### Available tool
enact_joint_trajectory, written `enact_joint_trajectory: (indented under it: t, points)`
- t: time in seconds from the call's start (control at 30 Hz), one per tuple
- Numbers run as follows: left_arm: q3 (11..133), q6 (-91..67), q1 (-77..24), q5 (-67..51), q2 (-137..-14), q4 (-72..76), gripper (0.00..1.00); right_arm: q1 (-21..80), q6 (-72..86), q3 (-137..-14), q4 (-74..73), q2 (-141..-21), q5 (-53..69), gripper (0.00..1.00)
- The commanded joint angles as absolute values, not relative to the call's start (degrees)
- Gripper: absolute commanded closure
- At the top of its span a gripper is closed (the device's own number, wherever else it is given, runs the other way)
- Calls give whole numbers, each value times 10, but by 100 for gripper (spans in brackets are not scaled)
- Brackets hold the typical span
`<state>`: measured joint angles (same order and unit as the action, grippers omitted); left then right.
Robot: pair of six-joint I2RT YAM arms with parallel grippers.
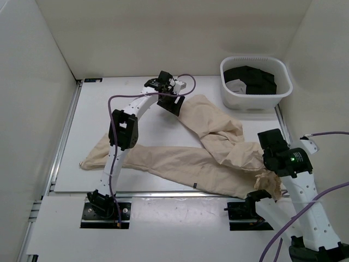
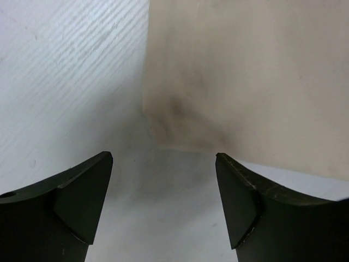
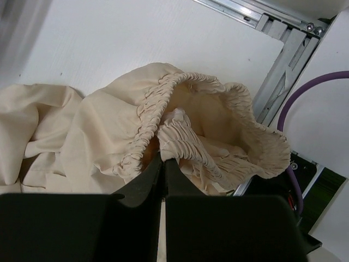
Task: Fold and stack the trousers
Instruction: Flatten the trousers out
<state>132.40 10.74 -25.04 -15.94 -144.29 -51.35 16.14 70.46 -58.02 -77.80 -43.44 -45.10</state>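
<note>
The beige trousers [image 1: 180, 161] lie wrinkled across the table, one leg running left and the other up toward the back middle. My left gripper [image 1: 172, 103] is open and empty, low over the table just short of the far leg's cuff [image 2: 245, 82], which lies ahead between its fingertips [image 2: 163, 156]. My right gripper [image 3: 163, 159] is shut on the gathered elastic waistband [image 3: 191, 139], which bunches at the table's front right edge [image 1: 268, 183]. In the top view the right gripper is mostly hidden under its own wrist [image 1: 279, 155].
A white basket [image 1: 279, 94] holding dark clothes stands at the back right. A metal rail [image 3: 278, 65] runs along the table edge by the waistband, with a purple cable [image 3: 305, 90] beside it. White walls enclose the table on three sides.
</note>
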Motion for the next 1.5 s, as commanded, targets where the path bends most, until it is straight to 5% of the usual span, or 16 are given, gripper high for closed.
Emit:
enact_joint_trajectory:
  t: [0.0, 0.3, 0.33, 0.43, 0.47, 0.7, 0.93, 1.17, 1.47]
  points:
    - [1347, 79, -257, -171, -1433, -474, 12, 161, 720, -575, -805, -436, -455, 100]
    - [1345, 74, -263, -196, -1478, -448, 11, 161, 720, -569, -810, -442, -450, 100]
    - [1351, 74, -263, -189, -1484, -448, 16, 161, 720, -570, -817, -447, -459, 100]
    - [1336, 86, -268, -177, -1491, -448, 75, 161, 720, -603, -823, -447, -477, 100]
    - [1328, 86, -268, -148, -1484, -448, 86, 161, 715, -612, -823, -447, -495, 100]
    - [1167, 129, -181, -25, -1286, -448, 86, 161, 682, -736, -802, -460, -554, 100]
    - [1008, 218, 34, 16, -981, -529, 86, 161, 676, -759, -802, -423, -551, 100]
    - [843, 306, 90, 180, -776, -556, 86, 161, 664, -772, -812, -396, -515, 100]
    - [746, 410, 230, 175, -691, -502, 86, 161, 651, -797, -817, -388, -509, 100]
